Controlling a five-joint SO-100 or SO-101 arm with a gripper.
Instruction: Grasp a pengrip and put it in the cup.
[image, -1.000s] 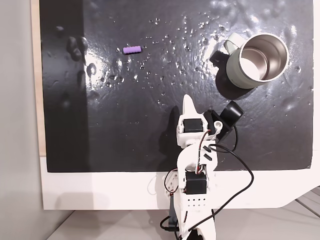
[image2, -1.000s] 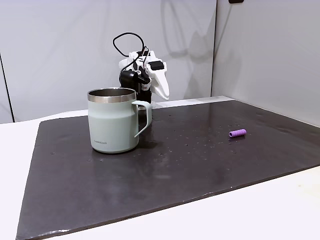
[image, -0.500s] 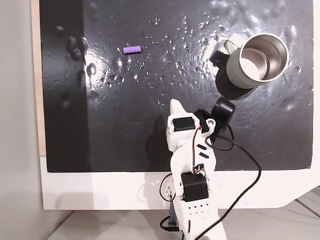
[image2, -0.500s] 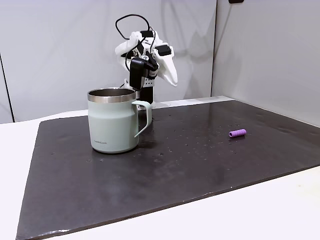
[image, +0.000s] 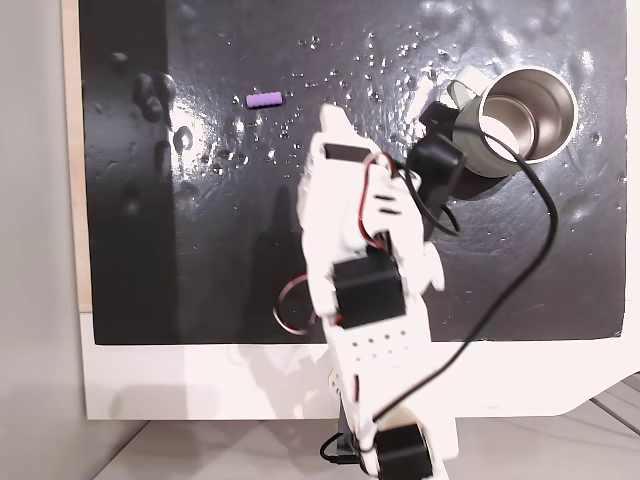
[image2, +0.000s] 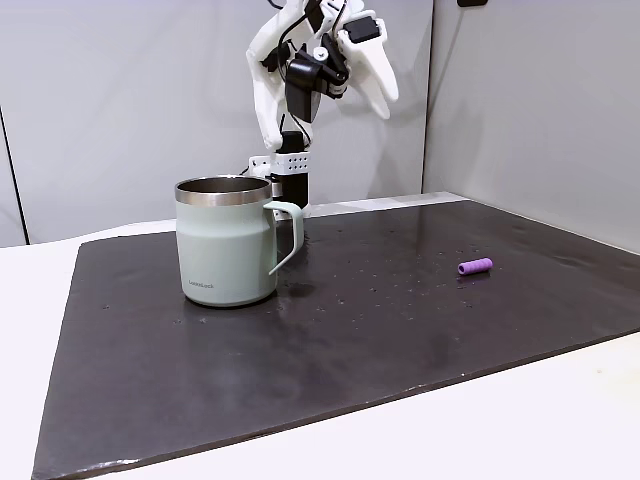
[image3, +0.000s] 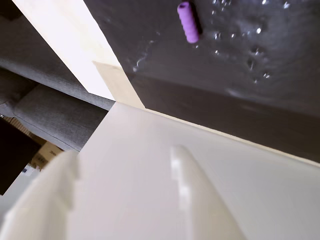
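1. The white arm (image: 355, 250) is reaching out high over the black mat (image: 200, 250) in a fixed view from above; in a fixed view from the side, the arm (image2: 290, 70) is standing tall behind the cup (image2: 228, 240).
2. The gripper (image2: 383, 95) is hanging in the air well above the mat (image2: 350, 330), pointing down and to the right in that side view. In the view from above, the gripper (image: 333, 125) is pointing toward the far edge of the mat.
3. Its fingers are partly open and still opening; nothing is showing between them.
4. The pengrip (image: 264, 100) is lying on its side on the mat, to the left of the gripper tip in the view from above and apart from it. In the side view the pengrip (image2: 475, 266) is lying far right of the cup.
5. In the wrist view the pengrip (image3: 188, 22) is sitting near the top edge, on the mat (image3: 260, 60).
6. The cup (image: 515, 120) is standing upright near the mat's right side in the view from above, its handle pointing left.
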